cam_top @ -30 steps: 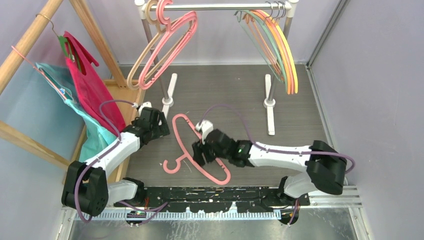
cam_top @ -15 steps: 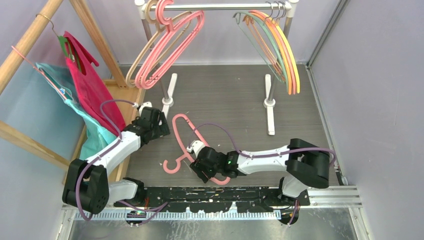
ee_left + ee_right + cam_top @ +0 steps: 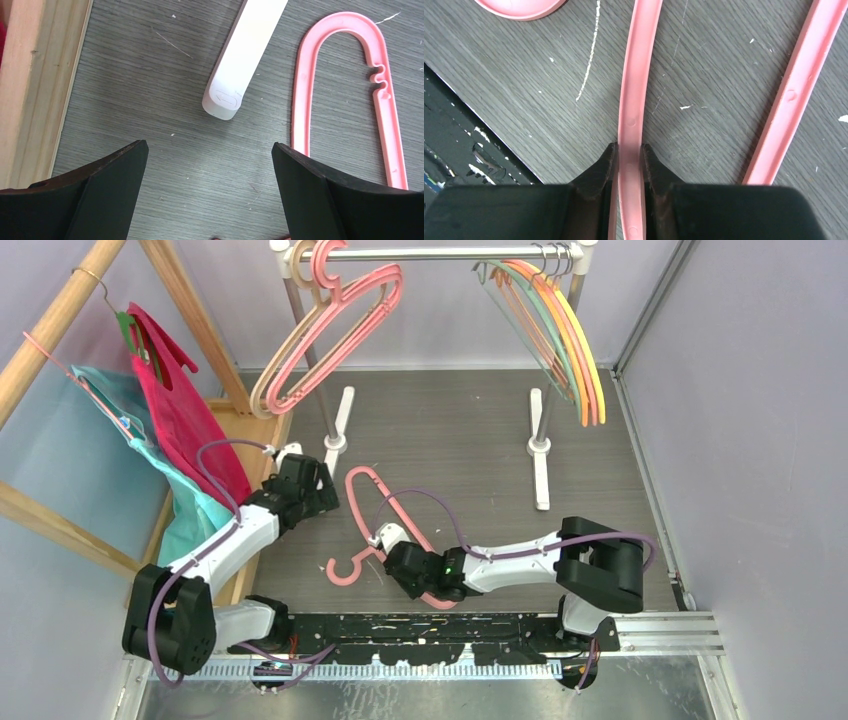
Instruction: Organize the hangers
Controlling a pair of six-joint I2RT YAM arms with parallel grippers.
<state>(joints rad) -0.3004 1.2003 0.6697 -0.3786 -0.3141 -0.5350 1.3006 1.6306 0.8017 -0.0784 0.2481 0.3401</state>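
R gripper [image 3: 630, 152] clamped tight on pink hanger [image 3: 640, 70]; bar runs straight ahead of it. L gripper [image 3: 210, 160] spread wide, empty, hanger's far loop just to its right.

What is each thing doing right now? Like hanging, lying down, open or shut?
Loose pink hanger: lying flat on the table, one bar pinched.
Right gripper: shut on that bar.
Left gripper: open, empty.
Thick pink and beige hangers: hanging at the rail's left end.
Thin hangers: hanging at its right end.
Red cloth: draped on a hanger on the wooden rack.
Teal cloth: draped beside it.
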